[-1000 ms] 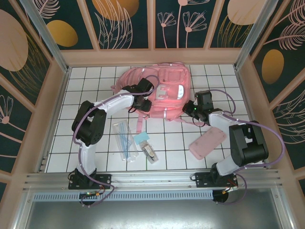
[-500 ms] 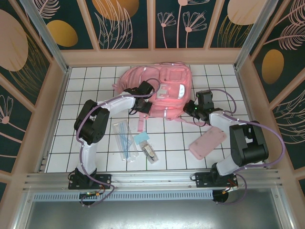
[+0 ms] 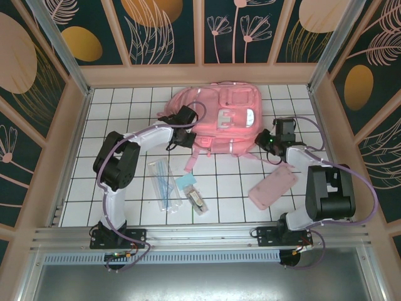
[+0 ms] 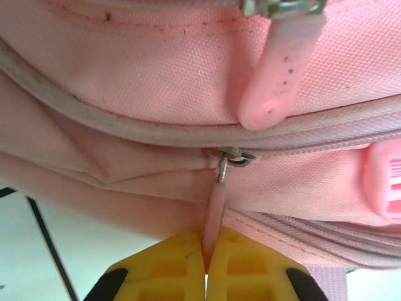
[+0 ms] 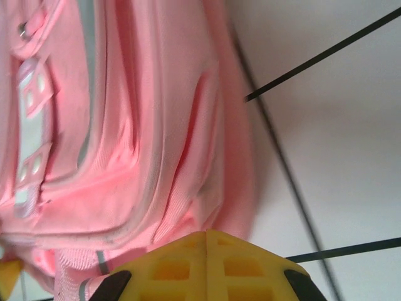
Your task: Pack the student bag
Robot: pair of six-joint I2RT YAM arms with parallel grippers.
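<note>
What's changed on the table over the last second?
The large pink fabric backpack slid right. The left gripper closed its jaws on the pink rubber zipper pull. The right gripper moved right with the bag, jaws shut throughout. The flat pink pouch and clear plastic case stayed put.

the student bag (image 3: 219, 116) is seen in soft pink, crossed by white stripes (its front pockets glossy). a pale pink zipper pull (image 4: 213, 207) is picked out against the yellow fingers (image 4: 175, 263) of the left gripper (image 4: 205, 251). the table (image 3: 119, 106) is shown white, gridded in black. dark teal walls (image 3: 163, 37) are patterned with peach leaves and gold ovals.
</note>
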